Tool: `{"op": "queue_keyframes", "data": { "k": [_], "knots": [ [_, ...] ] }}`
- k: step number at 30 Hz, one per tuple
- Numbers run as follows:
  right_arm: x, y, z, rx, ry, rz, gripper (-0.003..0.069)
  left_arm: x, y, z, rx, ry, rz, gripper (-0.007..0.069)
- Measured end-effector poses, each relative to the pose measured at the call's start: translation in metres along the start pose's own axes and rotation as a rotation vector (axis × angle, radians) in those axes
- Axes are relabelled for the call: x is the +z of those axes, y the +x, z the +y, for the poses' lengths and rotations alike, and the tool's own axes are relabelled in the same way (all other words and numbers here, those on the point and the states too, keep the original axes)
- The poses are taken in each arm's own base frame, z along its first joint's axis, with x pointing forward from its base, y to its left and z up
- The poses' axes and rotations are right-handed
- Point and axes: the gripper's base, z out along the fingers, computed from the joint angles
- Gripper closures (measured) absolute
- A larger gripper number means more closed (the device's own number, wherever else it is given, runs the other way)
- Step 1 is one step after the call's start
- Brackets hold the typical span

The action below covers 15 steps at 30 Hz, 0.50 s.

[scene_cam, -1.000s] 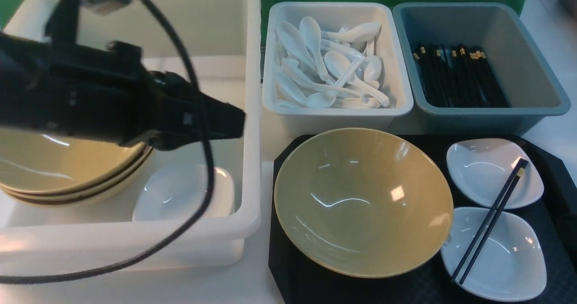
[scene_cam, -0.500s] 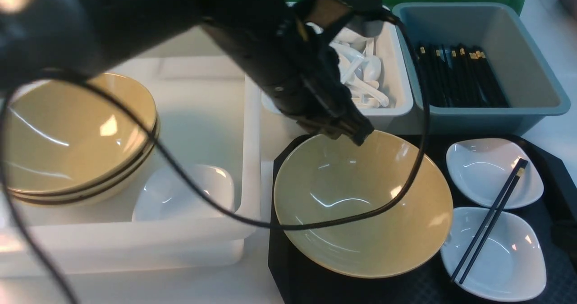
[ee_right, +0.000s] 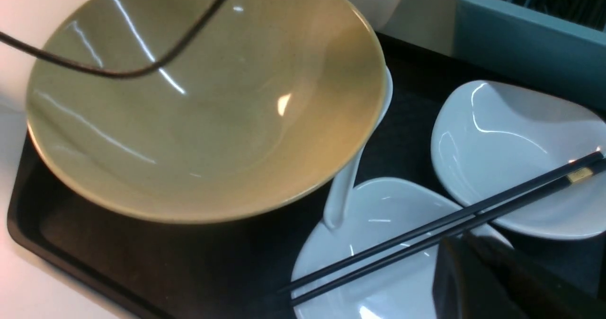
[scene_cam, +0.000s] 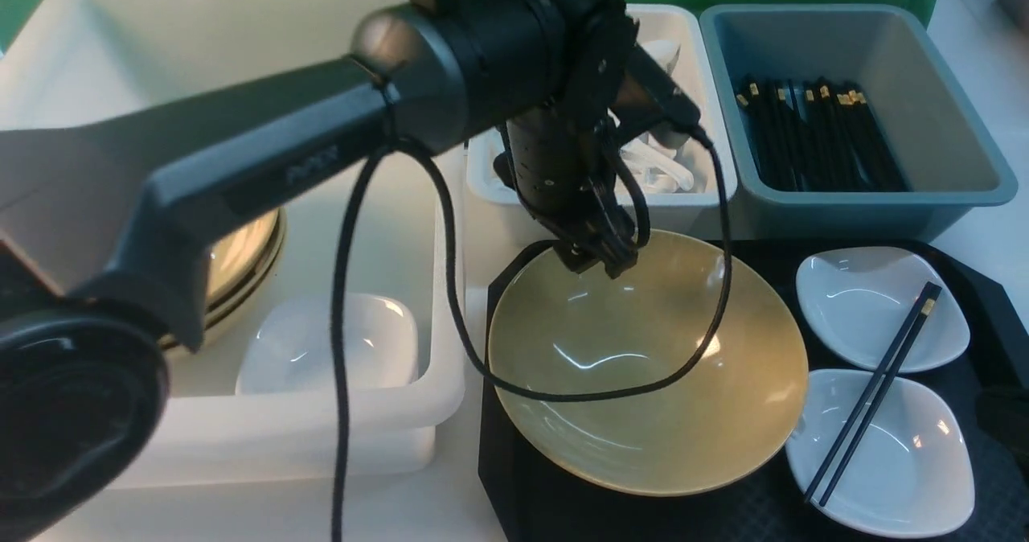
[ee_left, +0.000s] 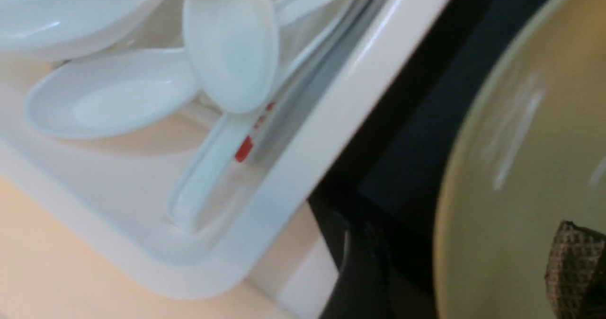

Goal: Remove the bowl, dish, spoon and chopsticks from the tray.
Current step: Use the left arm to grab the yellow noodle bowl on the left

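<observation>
A pale table (scene_cam: 434,518) is carrying four containers: a large white tub (scene_cam: 281,445) is sitting on the left, a black tray (scene_cam: 555,518) is lying just beside it on the right, and behind the tray a smaller white tub (scene_cam: 683,214) and a grey-blue tub (scene_cam: 844,216) are standing side by side, their rims nearly touching.
</observation>
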Motion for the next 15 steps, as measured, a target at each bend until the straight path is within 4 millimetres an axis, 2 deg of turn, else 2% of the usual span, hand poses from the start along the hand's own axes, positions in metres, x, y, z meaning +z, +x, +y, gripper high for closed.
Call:
{"op": "queue_keyframes", "data": {
  "k": [9,12,15],
  "knots": [
    [0.000,0.000,0.000,0.000,0.000,0.000,0.0621,0.032,0.001,-0.006,-0.021,0.016,0.061,0.0193],
    [0.000,0.000,0.000,0.000,0.000,0.000,0.0620,0.042,0.002,-0.012,-0.029,0.060,0.080,0.0293],
    [0.000,0.000,0.000,0.000,0.000,-0.001,0.0617,0.038,0.000,-0.013,-0.031,0.091,0.075,0.0391]
  ]
}}
